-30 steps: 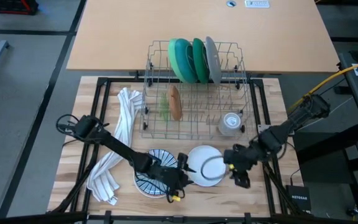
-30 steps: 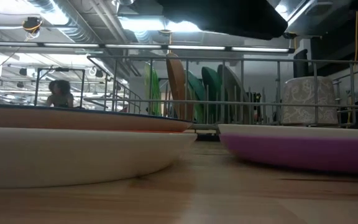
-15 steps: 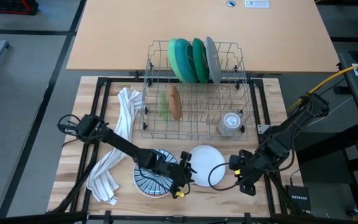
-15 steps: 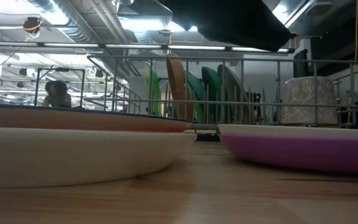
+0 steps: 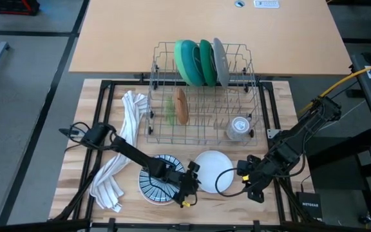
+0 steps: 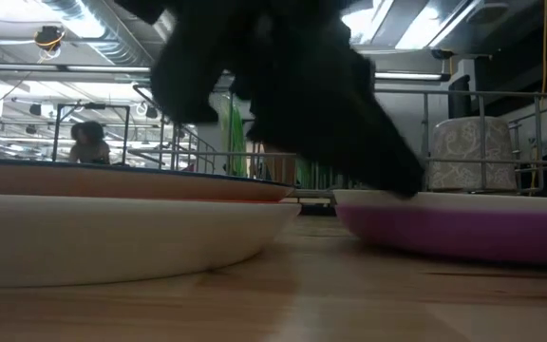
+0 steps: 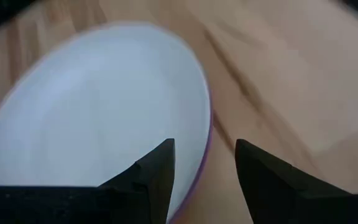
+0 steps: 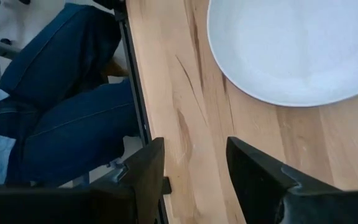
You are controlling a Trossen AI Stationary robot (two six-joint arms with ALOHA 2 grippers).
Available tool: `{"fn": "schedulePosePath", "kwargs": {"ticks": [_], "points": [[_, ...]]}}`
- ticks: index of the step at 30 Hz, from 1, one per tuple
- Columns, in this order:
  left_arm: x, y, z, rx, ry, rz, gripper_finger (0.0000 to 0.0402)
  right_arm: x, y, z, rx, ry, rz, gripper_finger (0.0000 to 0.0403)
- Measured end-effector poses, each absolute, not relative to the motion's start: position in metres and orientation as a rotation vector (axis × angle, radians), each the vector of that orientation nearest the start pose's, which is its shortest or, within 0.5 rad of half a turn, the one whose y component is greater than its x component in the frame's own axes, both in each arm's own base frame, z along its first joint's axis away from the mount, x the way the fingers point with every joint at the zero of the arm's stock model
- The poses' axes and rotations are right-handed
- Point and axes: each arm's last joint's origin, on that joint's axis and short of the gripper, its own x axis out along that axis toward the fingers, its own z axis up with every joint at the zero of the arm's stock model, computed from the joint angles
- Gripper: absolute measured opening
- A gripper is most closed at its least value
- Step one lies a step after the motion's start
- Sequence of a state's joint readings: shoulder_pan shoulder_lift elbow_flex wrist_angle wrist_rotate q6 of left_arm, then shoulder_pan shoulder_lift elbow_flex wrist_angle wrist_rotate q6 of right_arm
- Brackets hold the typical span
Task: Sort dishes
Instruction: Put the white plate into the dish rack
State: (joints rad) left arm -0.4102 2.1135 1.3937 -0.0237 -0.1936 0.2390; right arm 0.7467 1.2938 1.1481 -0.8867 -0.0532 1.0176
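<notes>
Left claw (image 5: 192,179) is straddling the white plate's (image 5: 212,171) left rim, fingers apart, seemingly not yet pinching it. Beside that plate's right edge, the right claw (image 5: 243,177) is waiting open over the tabletop (image 5: 288,200).

A wire dish rack (image 5: 201,96) stands at the table's twelve o'clock side. A small clear glass cup (image 5: 239,126) sits upturned in its four o'clock corner. A white striped cloth towel (image 5: 120,151) lies crumpled at the rack's eight o'clock. A person's blue-jeaned legs (image 8: 61,106) are beyond the wooden table edge (image 8: 185,124).
</notes>
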Motion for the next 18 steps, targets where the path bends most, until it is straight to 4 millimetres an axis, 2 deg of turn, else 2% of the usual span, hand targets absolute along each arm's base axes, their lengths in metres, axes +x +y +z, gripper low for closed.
{"fn": "schedulePosePath", "kwargs": {"ticks": [3,12,18], "points": [[0.419,-0.170,0.141,0.456,0.699,-0.270,0.0157,0.181,0.170,0.298,0.525,1.233,0.150,0.0179],[0.424,-0.154,0.141,0.426,0.719,-0.280,0.0155,0.181,0.170,0.298,0.523,1.235,0.147,0.0179],[0.421,-0.153,0.138,0.429,0.764,-0.288,0.0130,0.181,0.170,0.298,0.523,1.235,0.148,0.0179]]}}
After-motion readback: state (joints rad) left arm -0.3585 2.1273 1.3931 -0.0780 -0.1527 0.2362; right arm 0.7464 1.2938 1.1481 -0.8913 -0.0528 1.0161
